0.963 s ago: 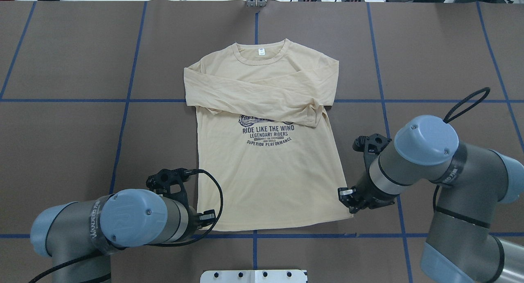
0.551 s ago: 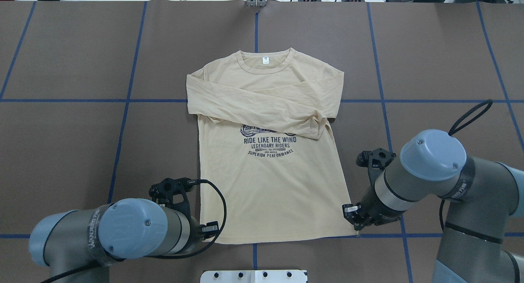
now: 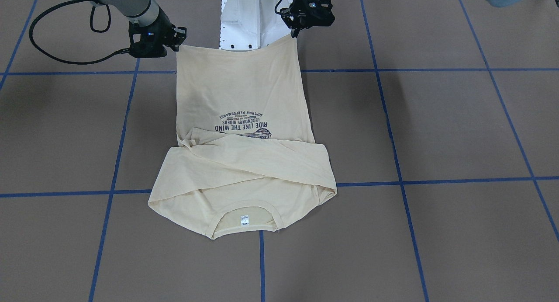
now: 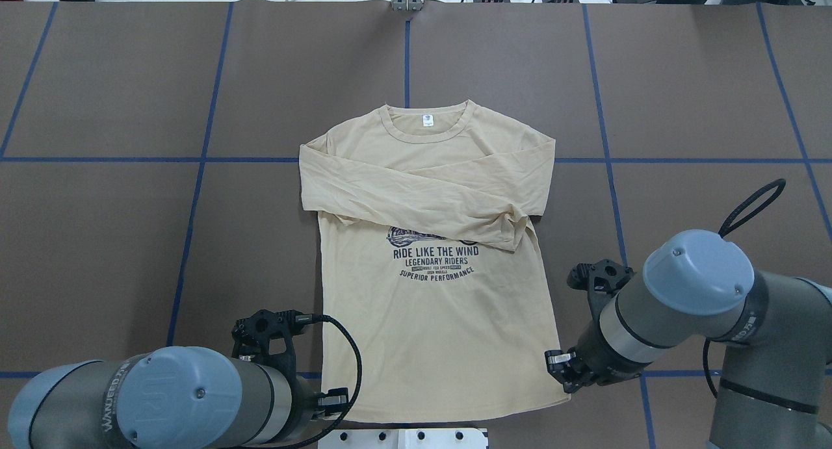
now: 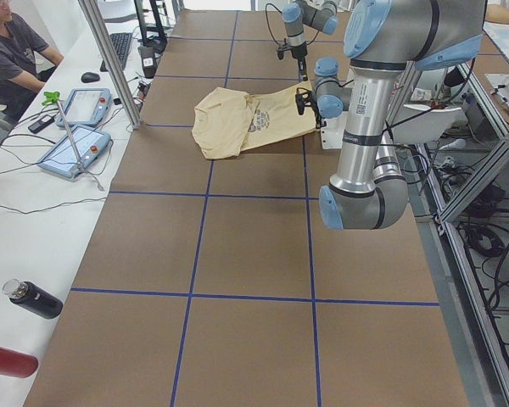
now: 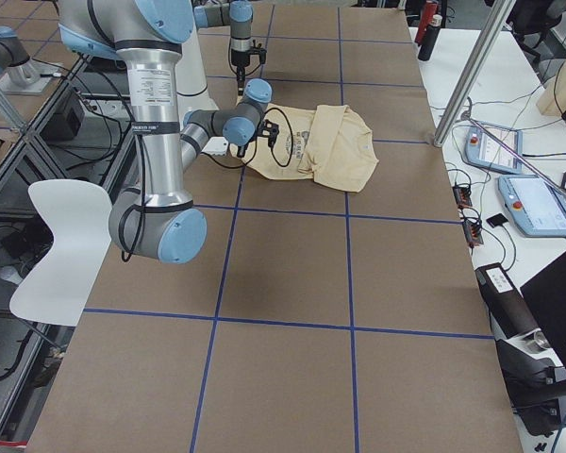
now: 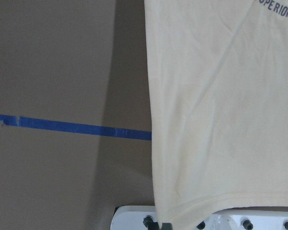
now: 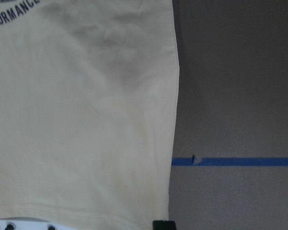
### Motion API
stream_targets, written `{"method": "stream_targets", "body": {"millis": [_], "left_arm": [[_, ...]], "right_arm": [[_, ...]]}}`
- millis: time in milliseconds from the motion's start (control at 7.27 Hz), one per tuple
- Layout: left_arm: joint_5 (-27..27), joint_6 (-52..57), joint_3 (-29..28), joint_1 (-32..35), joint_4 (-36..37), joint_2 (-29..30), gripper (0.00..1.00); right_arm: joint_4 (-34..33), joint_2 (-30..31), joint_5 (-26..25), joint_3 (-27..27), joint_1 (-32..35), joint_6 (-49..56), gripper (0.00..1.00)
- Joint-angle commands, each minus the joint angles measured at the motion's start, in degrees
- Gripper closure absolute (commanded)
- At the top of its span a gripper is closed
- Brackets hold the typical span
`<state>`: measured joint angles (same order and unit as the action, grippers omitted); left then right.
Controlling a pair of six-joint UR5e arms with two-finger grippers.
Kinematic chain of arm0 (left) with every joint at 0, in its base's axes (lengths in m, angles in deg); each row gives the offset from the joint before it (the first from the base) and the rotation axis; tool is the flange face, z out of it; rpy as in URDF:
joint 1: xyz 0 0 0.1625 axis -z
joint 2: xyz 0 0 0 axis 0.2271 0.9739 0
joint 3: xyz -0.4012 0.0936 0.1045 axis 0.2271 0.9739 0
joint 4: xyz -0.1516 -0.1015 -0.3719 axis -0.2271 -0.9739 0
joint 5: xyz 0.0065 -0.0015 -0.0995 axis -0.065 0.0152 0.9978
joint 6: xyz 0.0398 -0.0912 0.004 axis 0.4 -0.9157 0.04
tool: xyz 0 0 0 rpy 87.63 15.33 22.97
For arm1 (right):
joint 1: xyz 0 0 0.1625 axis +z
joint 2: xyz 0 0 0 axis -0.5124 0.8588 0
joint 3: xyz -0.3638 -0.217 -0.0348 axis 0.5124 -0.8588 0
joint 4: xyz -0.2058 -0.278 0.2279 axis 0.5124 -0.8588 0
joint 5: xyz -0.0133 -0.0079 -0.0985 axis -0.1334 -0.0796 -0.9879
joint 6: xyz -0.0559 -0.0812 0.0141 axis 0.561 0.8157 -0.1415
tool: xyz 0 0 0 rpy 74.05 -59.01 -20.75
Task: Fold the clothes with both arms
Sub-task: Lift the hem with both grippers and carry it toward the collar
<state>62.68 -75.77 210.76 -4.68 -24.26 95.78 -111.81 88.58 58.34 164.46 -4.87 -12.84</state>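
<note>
- Both arms have drawn back toward the robot's edge, dragging the T-shirt (image 4: 429, 306) along; its hem now hangs over the white pedestal base (image 3: 244, 22).
- Brown bench (image 4: 97, 208) with a blue tape grid; a person (image 5: 8, 51) sits at the white side table past its far edge.
- Left end effector (image 3: 297, 34) clamped on one hem corner, right end effector (image 3: 176, 43) pinching the other.
- Collar end lies flat mid-bench, sleeves crossed over the chest.

Cream T-shirt (image 3: 238, 96), hem corners in left end effector (image 3: 295, 32) and right end effector (image 3: 176, 43), sleeves across chest.
</note>
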Motion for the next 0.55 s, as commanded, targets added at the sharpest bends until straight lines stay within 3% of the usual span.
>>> {"method": "stream_targets", "body": {"millis": [0,413], "left_arm": [[0.5,0.6,0.4,5.1,0.1,0.6,1.0],[6.3,9.7,0.5,17.6,0.0,1.4,1.0]], "right_arm": [[0.1,-0.4,1.2,-0.6,8.3,4.3,1.0],[0.1,-2.0,1.9,-1.4,13.6,4.4,1.0]]}}
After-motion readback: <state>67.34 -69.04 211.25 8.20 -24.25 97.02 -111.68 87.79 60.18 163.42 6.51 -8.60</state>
